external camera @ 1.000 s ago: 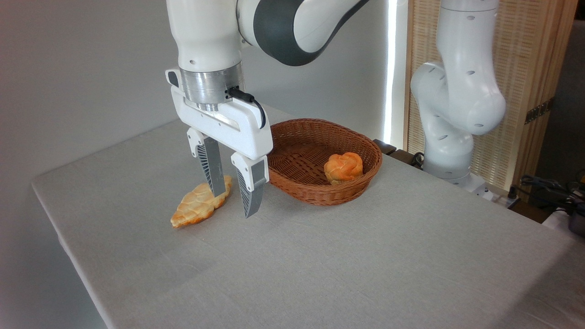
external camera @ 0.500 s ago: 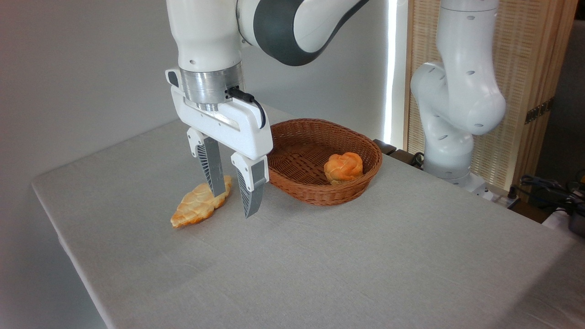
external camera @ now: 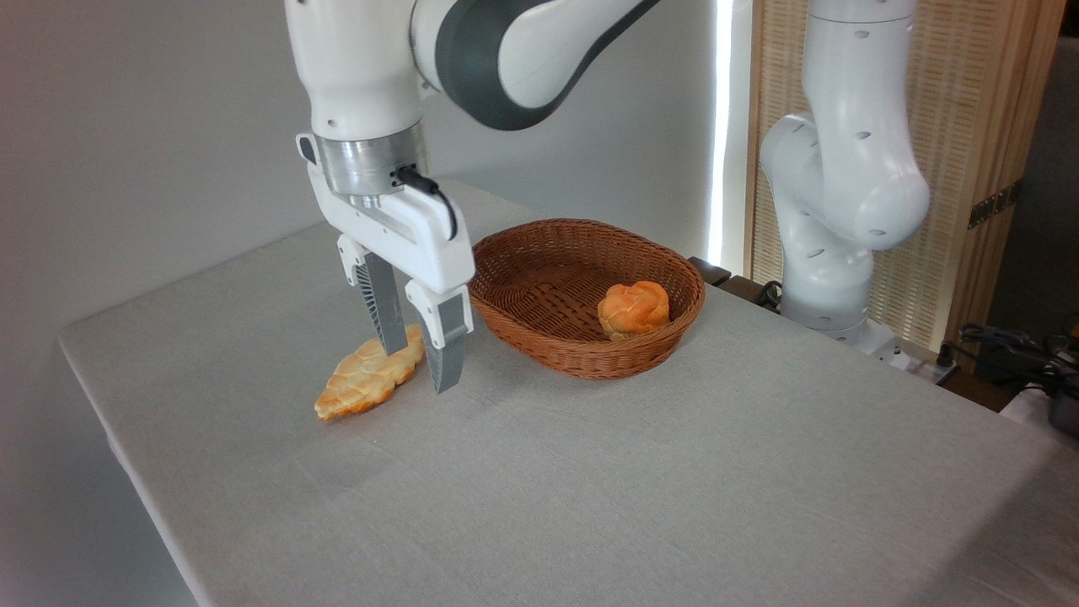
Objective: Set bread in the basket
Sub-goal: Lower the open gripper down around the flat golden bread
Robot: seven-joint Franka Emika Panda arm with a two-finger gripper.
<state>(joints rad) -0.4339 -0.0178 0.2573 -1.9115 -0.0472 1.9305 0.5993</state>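
The gripper point(external camera: 417, 367) is shifted left from a second ago, its jaws apart and now set closer about the right end of the bread point(external camera: 369, 379), which lies unmoved on the worktop point(external camera: 641, 489) left of the basket point(external camera: 590, 295). A grasp appears to be lined up; nothing is clamped yet.

Lab: table-mounted robot arm point(external camera: 834, 169), cables point(external camera: 1003, 341), cloth-covered table point(external camera: 590, 489).

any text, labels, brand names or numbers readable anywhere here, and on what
None can be read: no text shows on the tool, the bread, the basket, the bun or the table.
Dark marks on the wooden screen at right: too small to tell whether they are text.
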